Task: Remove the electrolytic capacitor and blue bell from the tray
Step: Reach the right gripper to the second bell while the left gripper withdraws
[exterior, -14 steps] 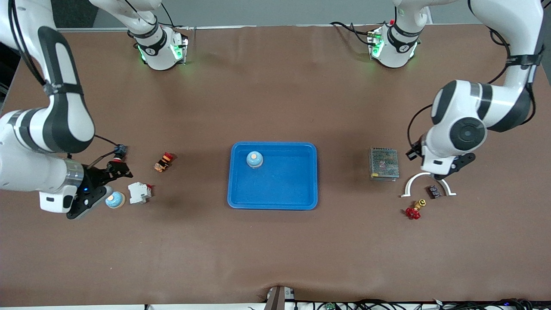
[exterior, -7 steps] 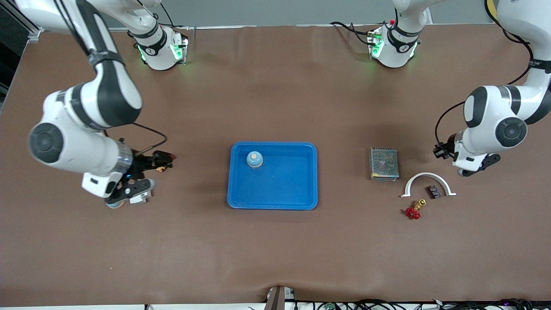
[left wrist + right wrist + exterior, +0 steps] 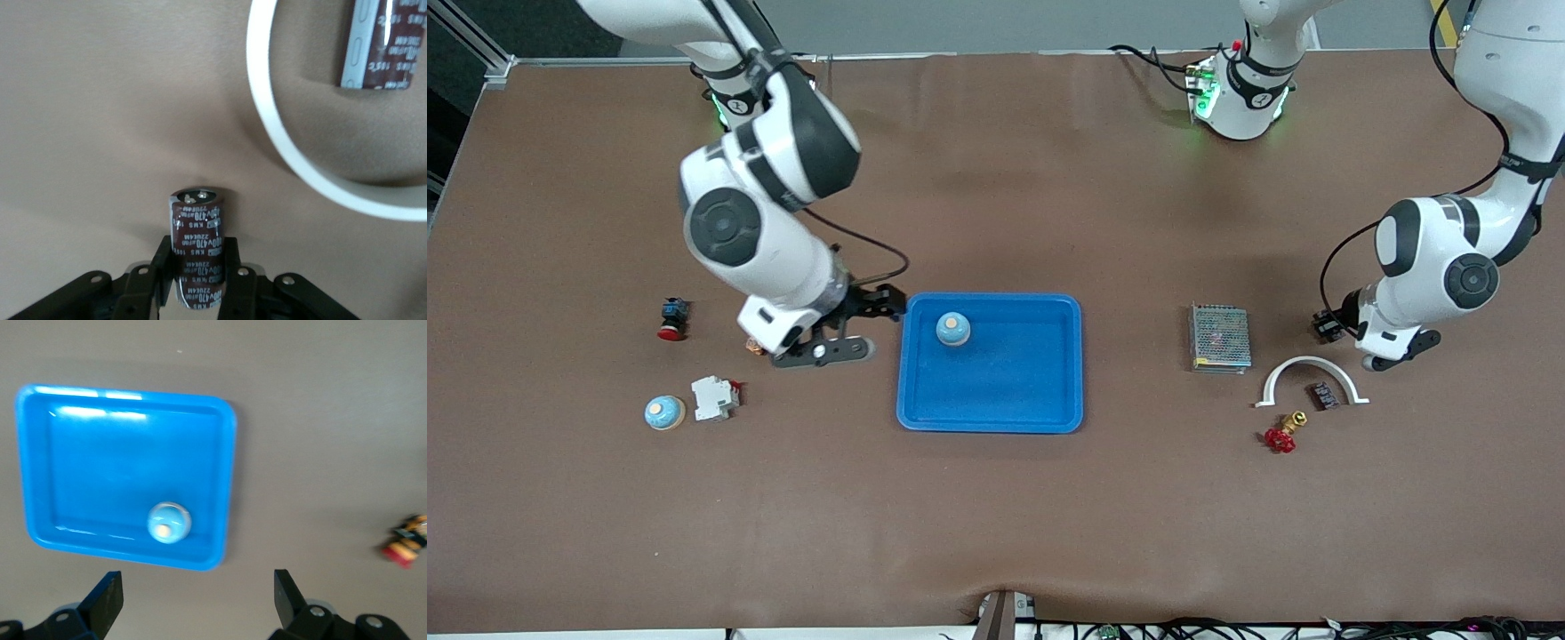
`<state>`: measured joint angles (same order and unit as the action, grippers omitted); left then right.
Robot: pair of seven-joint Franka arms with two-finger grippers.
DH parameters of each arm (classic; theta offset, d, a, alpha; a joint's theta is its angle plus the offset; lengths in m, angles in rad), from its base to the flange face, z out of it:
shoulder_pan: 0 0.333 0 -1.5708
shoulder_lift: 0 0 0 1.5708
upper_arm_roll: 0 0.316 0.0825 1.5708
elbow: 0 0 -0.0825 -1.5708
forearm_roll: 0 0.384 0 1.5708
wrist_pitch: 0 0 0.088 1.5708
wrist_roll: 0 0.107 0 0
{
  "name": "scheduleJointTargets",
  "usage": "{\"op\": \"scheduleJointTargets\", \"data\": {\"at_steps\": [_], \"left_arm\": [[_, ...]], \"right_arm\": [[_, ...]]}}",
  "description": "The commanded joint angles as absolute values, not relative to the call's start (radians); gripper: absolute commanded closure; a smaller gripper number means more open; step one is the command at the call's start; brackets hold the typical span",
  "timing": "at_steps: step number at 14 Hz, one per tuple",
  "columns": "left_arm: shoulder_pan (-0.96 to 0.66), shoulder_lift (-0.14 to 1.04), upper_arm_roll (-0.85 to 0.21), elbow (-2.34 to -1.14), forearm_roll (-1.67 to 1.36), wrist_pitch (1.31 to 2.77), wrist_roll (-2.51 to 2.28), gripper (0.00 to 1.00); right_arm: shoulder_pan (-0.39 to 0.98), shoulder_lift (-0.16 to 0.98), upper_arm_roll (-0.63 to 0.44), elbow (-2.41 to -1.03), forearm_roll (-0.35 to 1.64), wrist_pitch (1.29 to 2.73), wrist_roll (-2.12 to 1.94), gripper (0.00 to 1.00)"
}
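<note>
Left gripper [image 3: 197,280] is clamped on a dark brown capacitor [image 3: 195,250], held upright between its fingers, standing on bare table near the white arch piece [image 3: 1310,378] at the left arm's end. In the front view this gripper [image 3: 1332,325] sits just above the arch and beside the metal mesh box [image 3: 1219,338]. A second capacitor [image 3: 1323,395] lies on the table inside the arch's curve; the left wrist view shows it too [image 3: 377,43], lying flat. Red-handled valve [image 3: 1282,435] sits nearer the front camera than the arch.

Right gripper [image 3: 854,324] has jaws spread wide, nothing between them, hovering over the table at the blue tray's [image 3: 1005,409] edge toward the right arm's end. Its fingers [image 3: 107,600] show in the right wrist view, well apart.

One blue bell [image 3: 952,329] stands inside the tray, in the corner farther from the front camera, toward the right arm's end. Another blue bell [image 3: 664,412] sits on the table at the right arm's end, just beside a white breaker [image 3: 714,397]. Red push button [image 3: 672,319] is farther from the camera than those. A small orange-red part [image 3: 405,542] lies on the table close to the right gripper, mostly hidden by the arm in the front view.
</note>
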<state>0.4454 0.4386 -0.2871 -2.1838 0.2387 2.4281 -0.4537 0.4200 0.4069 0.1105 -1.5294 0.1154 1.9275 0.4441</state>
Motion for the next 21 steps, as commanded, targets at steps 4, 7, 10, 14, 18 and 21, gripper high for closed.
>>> {"op": "scheduleJointTargets", "data": {"at_steps": [4,7,10,14,18,21], "left_arm": [[0.449,0.417,-0.301,-2.163,0.256,2.430,-0.452,0.00],[0.448,0.361,-0.347,-2.155,0.256,2.405,-0.463,0.00],[0.449,0.308,-0.403,-2.071,0.246,2.239,-0.462,0.00],[0.449,0.291,-0.474,-1.887,0.241,2.007,-0.453,0.00],[0.451,0.290,-0.497,-1.752,0.239,1.870,-0.424,0.00],[0.451,0.291,-0.499,-1.637,0.238,1.803,-0.336,0.00]], "right_arm": [[0.541,0.498,0.095,-1.568,0.072,2.062,0.580,0.00],[0.564,0.518,0.095,-1.646,0.055,2.175,0.607,0.00],[0.592,0.551,0.095,-1.710,0.055,2.288,0.612,0.00],[0.601,0.603,0.094,-1.713,0.055,2.331,0.612,0.00],[0.603,0.644,0.087,-1.713,0.051,2.370,0.612,0.00],[0.598,0.682,0.081,-1.713,0.035,2.428,0.611,0.00]]}}
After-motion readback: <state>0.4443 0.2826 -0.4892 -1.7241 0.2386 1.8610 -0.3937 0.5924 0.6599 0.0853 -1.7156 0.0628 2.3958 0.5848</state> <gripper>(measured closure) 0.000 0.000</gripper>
